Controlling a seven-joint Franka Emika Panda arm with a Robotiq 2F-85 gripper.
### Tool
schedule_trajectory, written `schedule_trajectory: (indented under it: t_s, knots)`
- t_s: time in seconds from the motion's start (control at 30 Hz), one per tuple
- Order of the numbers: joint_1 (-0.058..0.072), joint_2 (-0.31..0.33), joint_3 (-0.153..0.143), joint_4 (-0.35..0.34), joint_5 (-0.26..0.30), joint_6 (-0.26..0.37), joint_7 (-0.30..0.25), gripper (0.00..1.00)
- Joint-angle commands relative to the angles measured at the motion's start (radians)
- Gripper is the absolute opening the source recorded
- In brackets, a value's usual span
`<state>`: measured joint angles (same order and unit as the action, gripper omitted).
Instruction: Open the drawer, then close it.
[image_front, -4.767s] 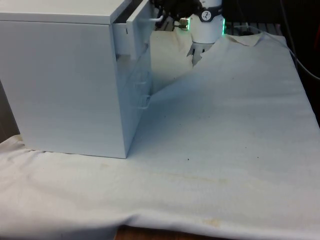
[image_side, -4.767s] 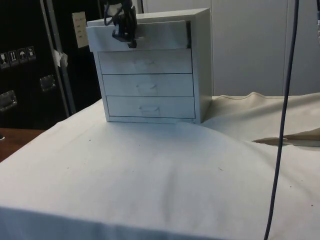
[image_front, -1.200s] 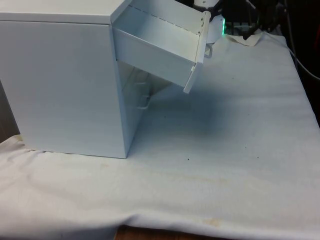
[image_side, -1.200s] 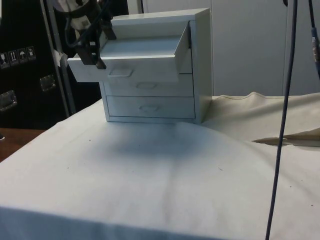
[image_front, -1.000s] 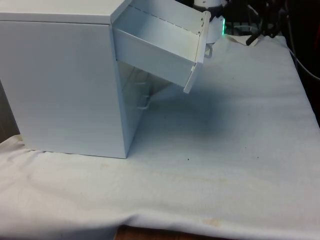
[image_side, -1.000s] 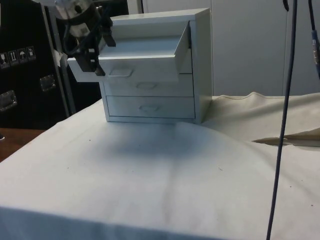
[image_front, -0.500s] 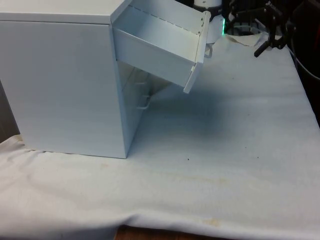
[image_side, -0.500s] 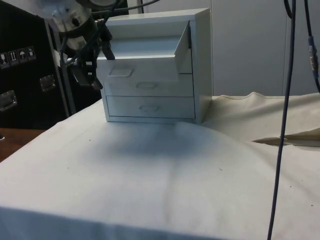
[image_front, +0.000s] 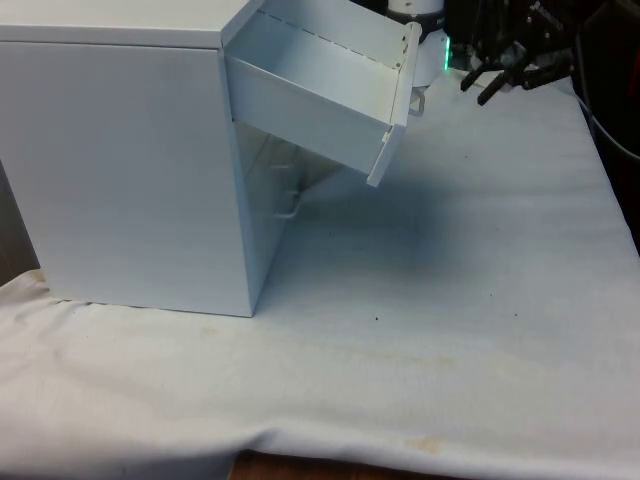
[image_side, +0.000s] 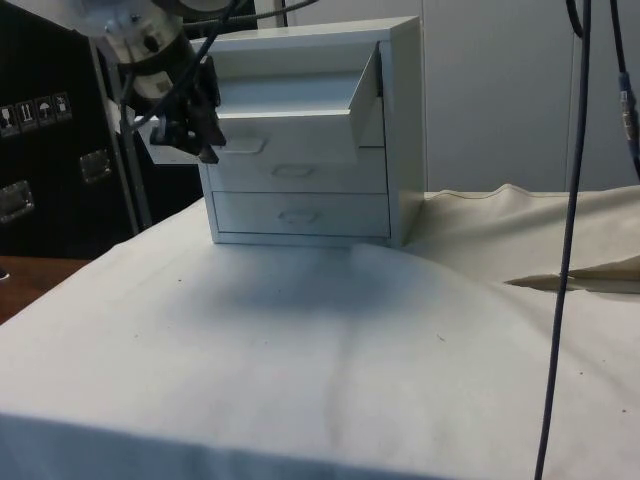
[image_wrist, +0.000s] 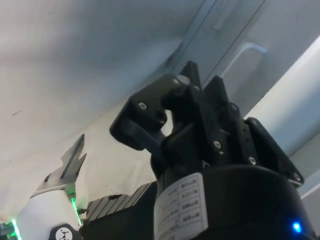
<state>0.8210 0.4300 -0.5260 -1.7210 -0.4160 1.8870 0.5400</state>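
A white chest of drawers (image_front: 130, 170) stands on the front view's left. Its top drawer (image_front: 320, 90) is pulled far out and sags downward, with its front panel (image_side: 285, 135) hanging forward. The drawer's handle (image_side: 240, 145) is free. My black gripper (image_front: 480, 88) hovers off the drawer's front, on the front view's right, touching nothing. In the side view the gripper (image_side: 192, 135) sits level with the front panel, at the end away from the chest's side wall. The gripper (image_wrist: 172, 114) is open with a narrow gap and nothing between its fingers.
Three lower drawers (image_side: 295, 190) are pushed in, and one of their handles (image_wrist: 245, 50) shows near the fingers. The white cloth (image_front: 450, 300) covers the table. A dark cable (image_side: 565, 250) hangs down in the side view.
Since 4.8 s ago the top drawer has come far out and sagged, and the handle was let go. In the last half second the gripper swung back towards the drawer's front.
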Motion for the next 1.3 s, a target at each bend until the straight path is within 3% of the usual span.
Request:
schedule_trajectory:
  t_s: [0.0, 0.1, 0.17, 0.8, 1.07, 1.27]
  knots:
    - [-0.001, -0.002, 0.000, -0.001, 0.000, 0.000, -0.003, 0.18]
    - [0.000, 0.000, 0.000, 0.000, -0.001, 0.000, 0.000, 0.03]
    - [-0.008, -0.005, -0.006, -0.010, -0.005, 0.008, -0.008, 0.00]
    - [-0.016, -0.007, -0.064, -0.034, -0.010, 0.017, -0.049, 0.00]
    - [-0.015, -0.001, -0.068, -0.031, -0.022, 0.006, -0.068, 0.00]
    - [-0.008, -0.021, -0.064, -0.057, -0.066, 0.027, -0.088, 0.00]
